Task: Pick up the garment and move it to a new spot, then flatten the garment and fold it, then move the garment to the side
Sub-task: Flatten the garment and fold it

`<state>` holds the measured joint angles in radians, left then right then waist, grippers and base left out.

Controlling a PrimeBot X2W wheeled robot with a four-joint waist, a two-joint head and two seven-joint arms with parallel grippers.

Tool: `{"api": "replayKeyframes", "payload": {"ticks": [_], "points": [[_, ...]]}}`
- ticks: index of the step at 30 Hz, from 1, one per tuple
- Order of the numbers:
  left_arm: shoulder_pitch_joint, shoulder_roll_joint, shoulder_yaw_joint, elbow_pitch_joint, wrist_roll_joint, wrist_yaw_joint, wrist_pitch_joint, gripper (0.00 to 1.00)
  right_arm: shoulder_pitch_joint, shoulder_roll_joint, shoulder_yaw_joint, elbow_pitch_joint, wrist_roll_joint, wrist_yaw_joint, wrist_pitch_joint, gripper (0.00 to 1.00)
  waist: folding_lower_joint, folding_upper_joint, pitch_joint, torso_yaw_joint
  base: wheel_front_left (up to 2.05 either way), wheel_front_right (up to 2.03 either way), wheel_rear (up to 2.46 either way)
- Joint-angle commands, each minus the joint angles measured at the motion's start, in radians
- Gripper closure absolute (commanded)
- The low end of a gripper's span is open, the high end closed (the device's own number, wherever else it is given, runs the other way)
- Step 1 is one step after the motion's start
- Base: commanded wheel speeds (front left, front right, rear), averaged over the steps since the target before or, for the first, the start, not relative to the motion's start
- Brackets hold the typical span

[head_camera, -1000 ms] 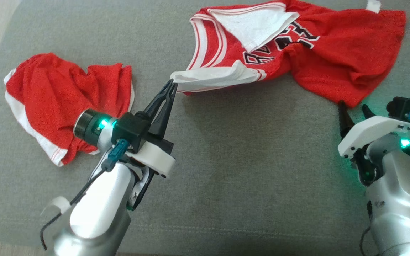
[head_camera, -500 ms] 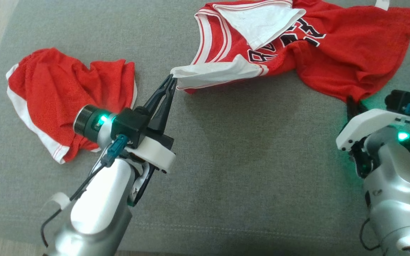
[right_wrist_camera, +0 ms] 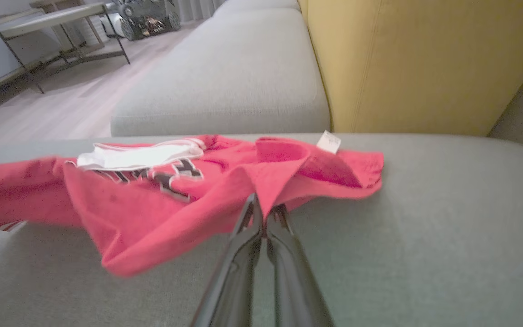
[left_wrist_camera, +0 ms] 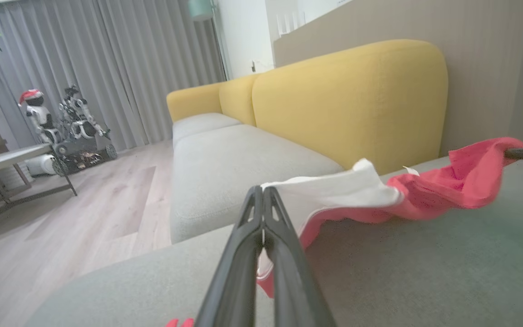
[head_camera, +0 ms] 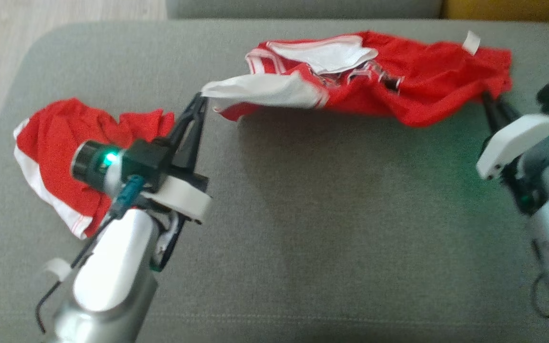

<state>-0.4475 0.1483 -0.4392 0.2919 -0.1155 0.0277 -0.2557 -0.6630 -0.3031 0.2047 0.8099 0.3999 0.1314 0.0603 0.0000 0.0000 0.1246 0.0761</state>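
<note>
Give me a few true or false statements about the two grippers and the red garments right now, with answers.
The left gripper is shut on the jersey's white edge. True.
The right gripper is open. False: it is shut on the jersey's red hem.
A second red garment lies crumpled on the grey cushion. True.
The jersey lies flat and folded. False: it hangs bunched between both grippers.
The sofa backrest is blue. False: it is yellow.
</note>
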Motion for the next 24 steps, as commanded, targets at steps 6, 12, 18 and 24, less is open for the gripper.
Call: {"api": "replayKeyframes", "payload": {"ticks": [6, 12, 18, 24], "points": [[-0.029, 0.071, 0.097, -0.078, 0.010, 0.014, -0.006, 1.00, 0.002, -0.215, 0.142, -0.276, 0.166, -0.001, 0.127, 1.00, 0.0000, 0.0000, -0.129, -0.042, 0.00, 0.00, 0.00], [-0.056, 0.103, 0.132, -0.145, 0.015, 0.016, -0.006, 1.00, -0.003, -0.320, 0.187, -0.460, 0.244, -0.001, 0.224, 1.00, 0.0000, 0.0000, -0.162, -0.054, 0.00, 0.00, 0.00], [-0.084, 0.137, 0.148, -0.237, 0.023, 0.013, 0.000, 1.00, -0.008, -0.417, 0.185, -0.626, 0.319, -0.001, 0.336, 1.00, 0.0000, 0.0000, -0.199, -0.070, 0.00, 0.00, 0.00], [-0.116, 0.173, 0.152, -0.365, 0.026, 0.001, 0.085, 1.00, 0.019, -0.474, 0.113, -0.752, 0.371, -0.001, 0.446, 1.00, 0.0000, 0.0000, -0.210, -0.083, 0.00, 0.00, 0.00]]}}
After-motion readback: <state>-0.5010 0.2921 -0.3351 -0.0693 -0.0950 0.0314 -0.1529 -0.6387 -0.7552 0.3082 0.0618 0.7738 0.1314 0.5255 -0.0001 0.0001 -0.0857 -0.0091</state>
